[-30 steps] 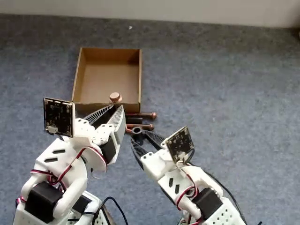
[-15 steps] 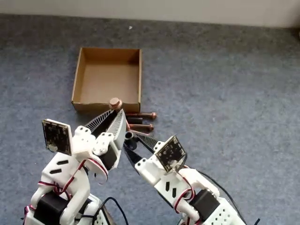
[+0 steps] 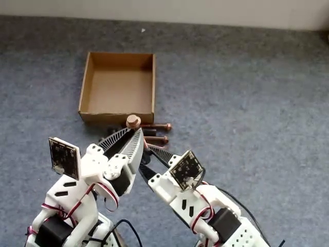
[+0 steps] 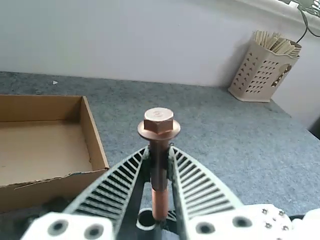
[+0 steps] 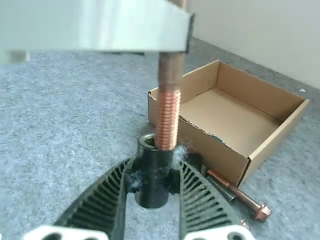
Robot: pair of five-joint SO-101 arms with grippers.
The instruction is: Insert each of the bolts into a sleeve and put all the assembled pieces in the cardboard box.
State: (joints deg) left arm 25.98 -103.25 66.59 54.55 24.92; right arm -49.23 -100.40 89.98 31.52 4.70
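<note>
Soft, even daylight covers the grey carpet (image 3: 247,103) — shadows are faint, slightly darker on the inner walls of the cardboard box (image 3: 86,85). Threads of the bolt (image 5: 167,120) gleam; the far wall (image 4: 125,35) is bright.

- No legible text, label, number or sign anywhere.
- Faint raised marks on the head of the bolt (image 4: 159,116) — too small and blurred to make out.
</note>
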